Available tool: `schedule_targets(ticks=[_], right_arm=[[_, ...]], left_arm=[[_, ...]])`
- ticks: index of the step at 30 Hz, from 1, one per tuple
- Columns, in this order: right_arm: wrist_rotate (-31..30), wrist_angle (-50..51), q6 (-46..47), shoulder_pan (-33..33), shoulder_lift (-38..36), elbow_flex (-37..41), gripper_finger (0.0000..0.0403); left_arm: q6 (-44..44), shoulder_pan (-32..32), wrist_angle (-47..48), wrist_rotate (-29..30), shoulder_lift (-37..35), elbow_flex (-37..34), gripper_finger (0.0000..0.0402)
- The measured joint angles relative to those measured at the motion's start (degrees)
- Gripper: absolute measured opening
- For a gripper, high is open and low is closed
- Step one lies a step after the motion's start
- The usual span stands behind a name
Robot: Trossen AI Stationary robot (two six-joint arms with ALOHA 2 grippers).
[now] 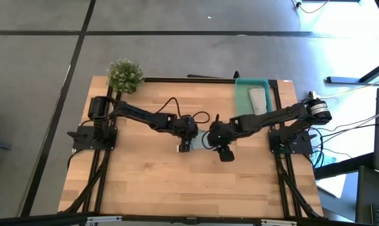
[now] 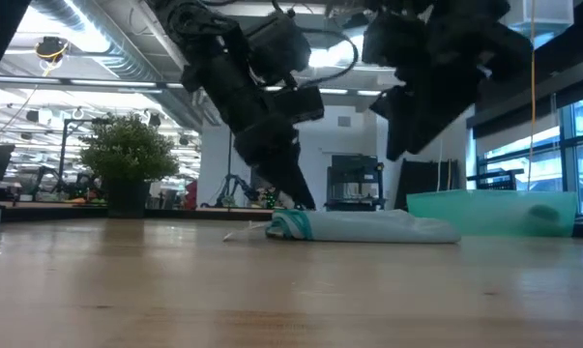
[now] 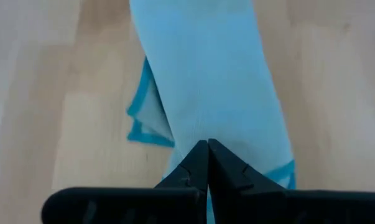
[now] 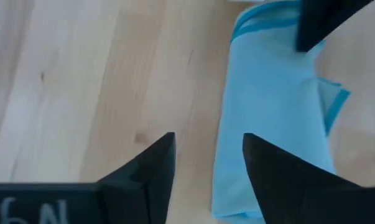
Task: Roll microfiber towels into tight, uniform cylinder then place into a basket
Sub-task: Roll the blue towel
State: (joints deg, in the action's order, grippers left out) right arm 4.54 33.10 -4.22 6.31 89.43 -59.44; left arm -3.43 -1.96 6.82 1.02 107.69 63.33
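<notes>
**Left-wrist view: a rolled blue towel with closed fingers over one end, its corner working loose**

Left-wrist view shows the left gripper [image 3: 208,163] with its two dark fingers pressed together, tips down at the near end of the light blue towel [image 3: 212,93]. They look to be shut on nothing, just over the cloth. The towel lies as a long roll on the wooden table [image 1: 145,182], near its centre. One teal-edged corner flap sticks out from the side of the roll instead of being wound in.

From the high view, the right gripper [image 1: 225,152] is at the other end of the roll. In its own wrist view its fingers [image 4: 151,171] are spread apart, empty, hovering astride the edge of the towel. The low view shows the roll lying flat on the table, with that arm raised above it.

What could go wrong: the roll looks soft and loosely wound. If it is lifted by one pinched end alone, I would expect the free end to sag and uncoil. The loose corner could also catch and pull the layers open. A grip on only the outer layer would peel it off.

The teal basket [image 1: 242,94] sits at the far right of the table, well apart from the blue roll. Inside it lies the pale grey-beige towel [image 1: 258,99], already rolled, leaving room alongside. A small green plant [image 1: 124,75] stands at the far left corner.
</notes>
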Motion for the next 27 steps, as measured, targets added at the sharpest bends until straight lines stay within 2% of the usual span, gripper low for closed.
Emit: schedule_targets(ticks=[5, 13, 20, 27], right_arm=[[-0.01, 0.32, -0.55, 0.28, 3.38, 0.00, 0.0181], [-0.44, 0.93, -0.59, 0.28, 8.80, 0.00, 0.0180], [-8.91, 1.04, -0.48, 0.26, 13.98, 0.00, 0.0180], [-10.08, 1.62, -0.49, 0.29, 17.15, -0.42, 0.0171]], left_arm=[[0.14, 0.02, 0.84, -0.01, -3.89, 0.15, 0.0000], [3.33, 0.61, 9.82, 0.00, -11.44, 0.15, 0.0000], [5.97, 1.75, 12.62, 0.00, -15.25, 0.17, 0.0000], [6.11, 2.56, 12.75, 0.00, -15.96, 0.17, 0.0000]])
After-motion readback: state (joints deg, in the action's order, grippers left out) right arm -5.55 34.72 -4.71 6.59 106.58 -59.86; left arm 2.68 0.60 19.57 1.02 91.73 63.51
